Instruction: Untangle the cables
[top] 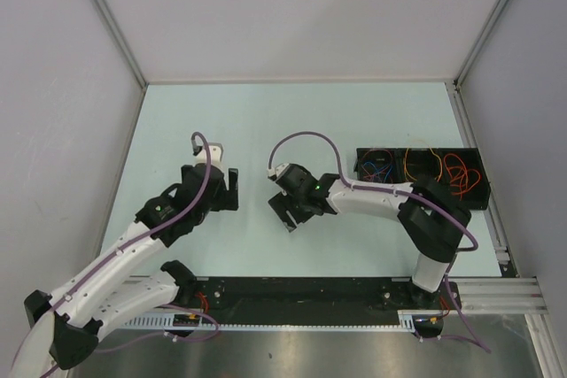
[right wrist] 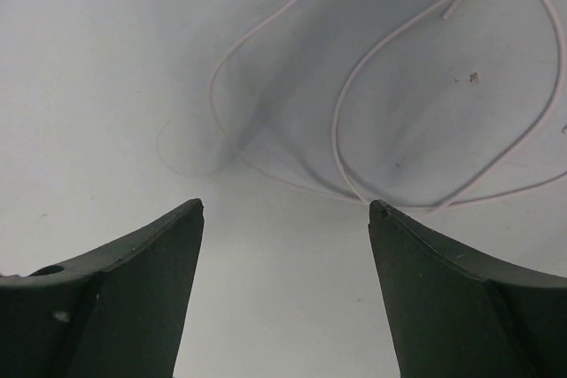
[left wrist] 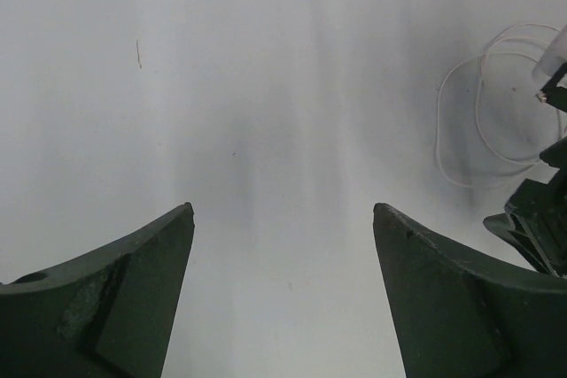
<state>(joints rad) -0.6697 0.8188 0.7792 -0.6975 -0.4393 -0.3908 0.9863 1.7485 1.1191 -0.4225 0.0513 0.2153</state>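
Both arms reach out over the pale table (top: pixel 354 121), and neither one has anything in its grasp. The left gripper (top: pixel 232 190) hangs over the left half of the surface with its jaws spread wide. Only bare tabletop shows between its fingers.

The right gripper (top: pixel 282 205) sits near the middle of the surface, pointing toward the left one, and the two are apart. Its jaws are also spread and nothing is between them.

On the table just ahead of the right gripper lies a pale pink cable (right wrist: pixel 336 130), slack and flat in a couple of wide, overlapping loops. One loose end is visible. It touches neither finger. From the left wrist the same thin loop shows off to the side, close by the right gripper. From overhead it is too faint against the surface to trace.

The rest of the cables (top: pixel 456 174) are in a black tray (top: pixel 477 158) that lies against the right edge of the table, behind the right arm's elbow. Orange coils fill the tray's right end, with blue and darker wires toward its left. They curl over one another, and I can't tell which strand crosses which.
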